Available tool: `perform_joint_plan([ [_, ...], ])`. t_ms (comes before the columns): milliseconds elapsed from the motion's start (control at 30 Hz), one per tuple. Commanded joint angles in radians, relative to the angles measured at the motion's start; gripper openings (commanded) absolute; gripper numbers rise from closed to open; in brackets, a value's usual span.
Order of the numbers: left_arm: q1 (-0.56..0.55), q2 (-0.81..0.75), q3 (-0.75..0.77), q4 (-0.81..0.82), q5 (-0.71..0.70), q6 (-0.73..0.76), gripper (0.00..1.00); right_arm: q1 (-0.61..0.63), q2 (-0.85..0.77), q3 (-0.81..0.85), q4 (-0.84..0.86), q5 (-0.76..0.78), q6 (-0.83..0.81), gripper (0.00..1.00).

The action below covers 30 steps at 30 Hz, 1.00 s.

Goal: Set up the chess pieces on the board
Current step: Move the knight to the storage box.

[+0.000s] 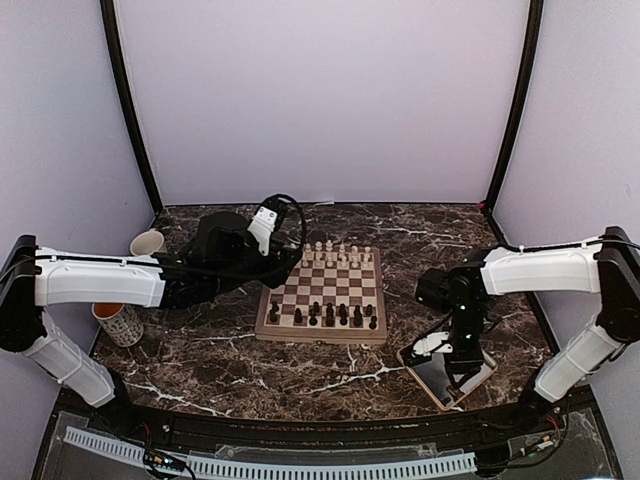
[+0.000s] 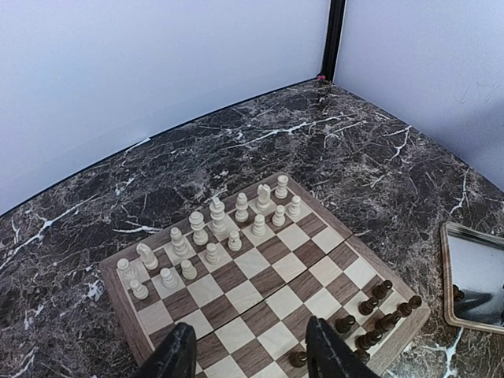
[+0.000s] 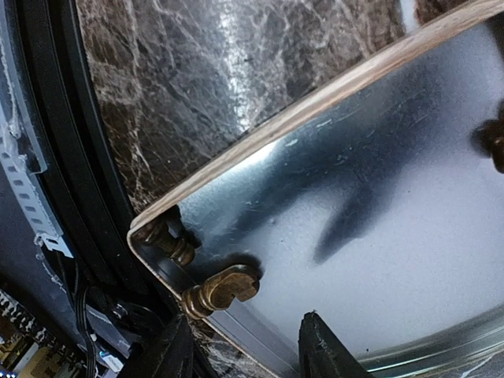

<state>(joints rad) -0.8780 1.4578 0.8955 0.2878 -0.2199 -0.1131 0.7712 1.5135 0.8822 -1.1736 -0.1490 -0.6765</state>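
While both arms reach out over the dark brown, white-veined marble worktop [image 1: 200, 370], I log this state.

Board: the square wooden chessboard with light and dark checkered squares and a thick tan rim [image 1: 320, 338] lies at the middle of the worktop. Small dark brown wooden chess pieces [image 1: 330, 316] stand on its two rows facing the worktop's near edge, with gaps among them. Pale cream wooden chessmen [image 1: 335, 250] fill the two rows facing the far edge.

Left: my left pincer [image 2: 250, 331] hovers at the board's left side. Its jaws are spread and nothing is between them but bare squares.

Right: my right pincer [image 3: 246, 321] hangs low over the shallow square tray with a tan rim and shiny floor [image 3: 315, 106]. The tray lies toward the worktop's near right corner, apart from the board. The jaws are released and hold nothing.

Three more dark chess pieces are in the tray:
- a hooked one on its side by the rim [image 3: 224, 287];
- one tucked into the corner [image 3: 175, 242];
- one cut off at the view's right edge [image 3: 494, 142].

A white paper cup [image 1: 147, 243] and a pale patterned cup [image 1: 118, 322] stand near the worktop's left edge.
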Motion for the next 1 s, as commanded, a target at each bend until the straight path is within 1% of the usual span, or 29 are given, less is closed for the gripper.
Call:
perform_joint_plan([
  [0, 0.005, 0.011, 0.035, -0.004, 0.013, 0.014, 0.50, 0.031, 0.017, -0.024, 0.033, 0.076, 0.045, 0.46],
  [367, 0.005, 0.033, 0.047, -0.004, 0.013, 0.011, 0.50, 0.074, 0.038, -0.060, 0.045, 0.003, 0.092, 0.47],
  [467, 0.005, 0.037, 0.050, -0.006, 0.012, 0.008, 0.50, 0.100, 0.043, -0.102, 0.071, 0.068, 0.109, 0.47],
  [633, 0.005, 0.042, 0.053, -0.007, 0.009, 0.007, 0.50, 0.108, 0.048, -0.139, 0.111, 0.200, 0.129, 0.47],
  [767, 0.005, 0.045, 0.051, -0.007, 0.009, -0.001, 0.50, 0.107, 0.050, -0.171, 0.156, 0.315, 0.150, 0.45],
  [967, 0.005, 0.048, 0.046, -0.008, 0.007, -0.003, 0.50, 0.103, 0.042, -0.148, 0.180, 0.363, 0.173, 0.43],
])
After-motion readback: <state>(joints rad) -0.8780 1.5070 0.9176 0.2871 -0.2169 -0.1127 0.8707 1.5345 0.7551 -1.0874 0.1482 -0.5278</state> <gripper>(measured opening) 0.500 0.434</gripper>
